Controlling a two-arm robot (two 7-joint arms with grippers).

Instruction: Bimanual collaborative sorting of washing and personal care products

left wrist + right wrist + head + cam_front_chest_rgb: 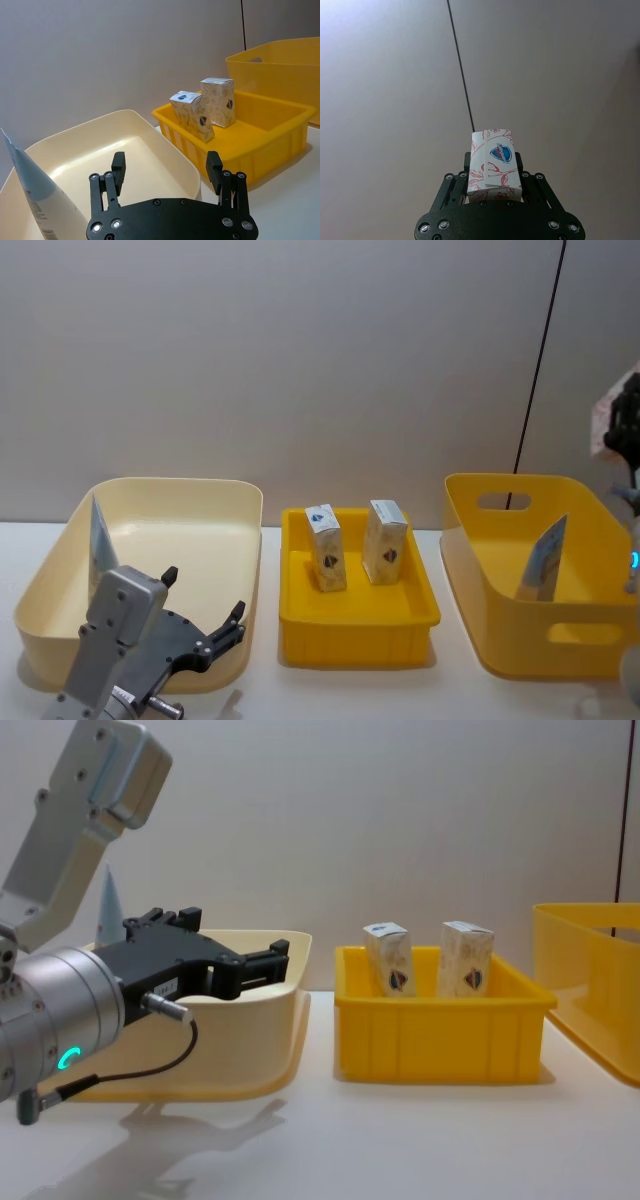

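Note:
Two white-and-orange cartons (327, 547) (385, 541) stand upright in the small yellow tray (358, 624); the left wrist view shows them too (192, 115) (218, 101). A pale-blue tube (100, 540) leans in the cream bin (235, 502), and another tube (543, 560) leans in the large yellow bin (470, 530). My left gripper (205, 592) (166, 172) (240, 965) hangs open and empty over the cream bin's near right side. My right gripper (493, 161) is raised at the far right (622, 425), shut on a third carton (492, 147).
The three bins stand in a row on a white table (450, 690) in front of a plain grey wall. A thin black cable (535, 370) runs down the wall behind the large yellow bin. Bare table lies in front of the bins.

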